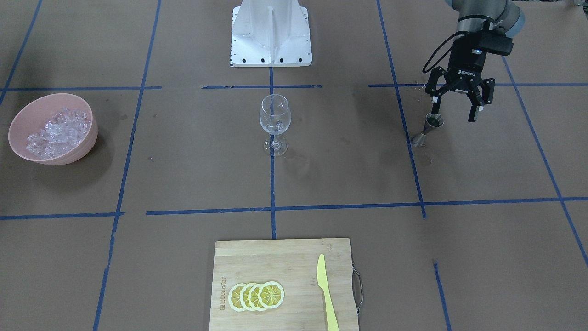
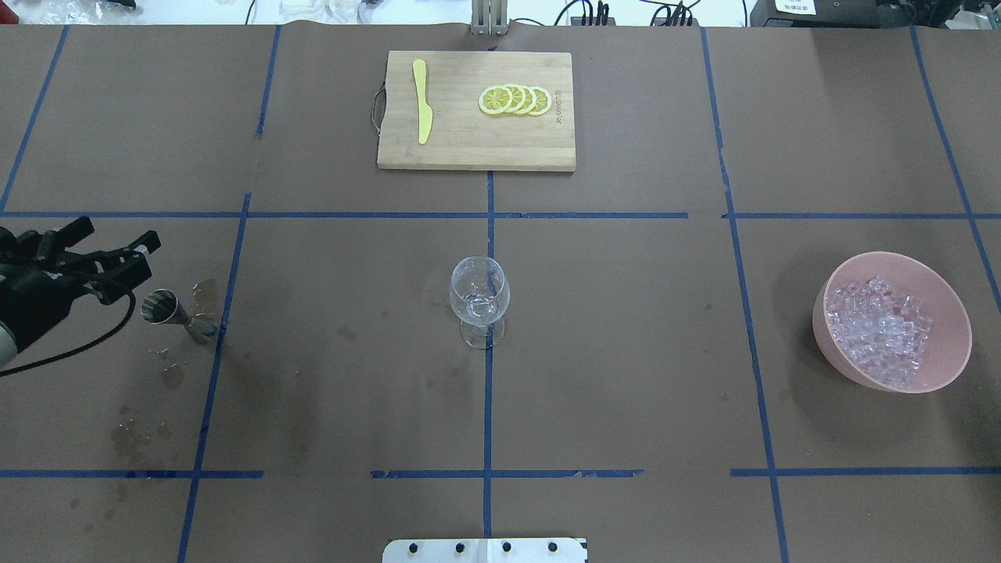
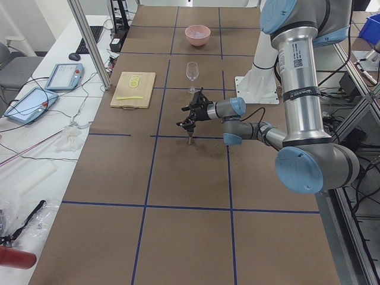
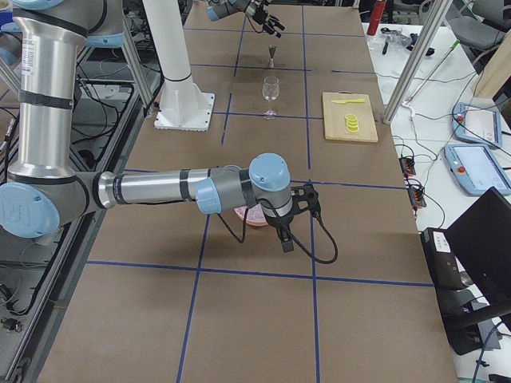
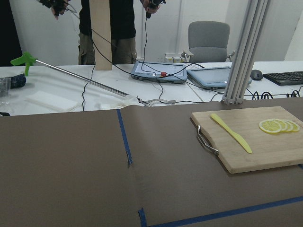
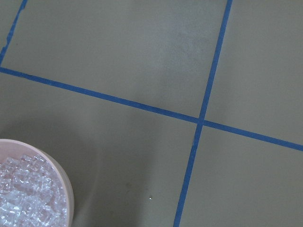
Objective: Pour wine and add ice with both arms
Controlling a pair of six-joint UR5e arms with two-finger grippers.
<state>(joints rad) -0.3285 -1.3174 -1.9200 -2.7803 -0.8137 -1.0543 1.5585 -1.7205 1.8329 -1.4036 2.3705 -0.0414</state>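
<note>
A clear stemmed glass (image 1: pixel 274 122) (image 2: pixel 478 301) stands upright at the table's middle. The ice (image 1: pixel 59 131) (image 2: pixel 880 328) (image 6: pixel 26 198) fills a pink bowl (image 1: pixel 87 138) (image 2: pixel 950 352) on the robot's right. No wine shows. A small metal jigger (image 1: pixel 427 128) (image 2: pixel 176 313) stands on the robot's left. My left gripper (image 1: pixel 454 115) (image 2: pixel 123 231) hangs open and empty just above and beside it, one finger close to its rim. My right gripper (image 4: pixel 286 239) hovers high over the pink bowl and shows only in the exterior right view, open and empty.
A wooden cutting board (image 2: pixel 453 152) (image 1: pixel 257 257) with lemon slices (image 2: pixel 516 100) and a yellow knife (image 2: pixel 422 109) lies at the far middle. Wet spots (image 2: pixel 168 375) darken the paper around the jigger. The white base block (image 1: pixel 271 32) stands behind the glass.
</note>
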